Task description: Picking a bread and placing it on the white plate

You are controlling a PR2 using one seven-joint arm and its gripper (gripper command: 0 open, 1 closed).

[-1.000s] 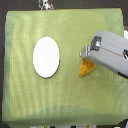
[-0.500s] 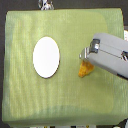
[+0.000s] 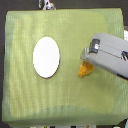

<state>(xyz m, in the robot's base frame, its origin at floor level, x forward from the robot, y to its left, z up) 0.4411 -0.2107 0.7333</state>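
Note:
The bread (image 3: 84,70) is a small golden orange-yellow lump lying on the green cloth at the exterior view's right. The grey gripper (image 3: 85,59) reaches in from the right edge. Its tip is right over the bread's upper end and hides part of it. The fingers blur into the grey body, so I cannot make out how the jaws stand or whether they touch the bread. The white plate (image 3: 46,57), a plain oval, lies flat to the bread's left with a strip of cloth between them. Nothing is on it.
A green cloth (image 3: 30,100) covers the whole table. The arm's bulky grey body (image 3: 111,57) fills the right side. A dark and white object (image 3: 48,4) sits beyond the far table edge.

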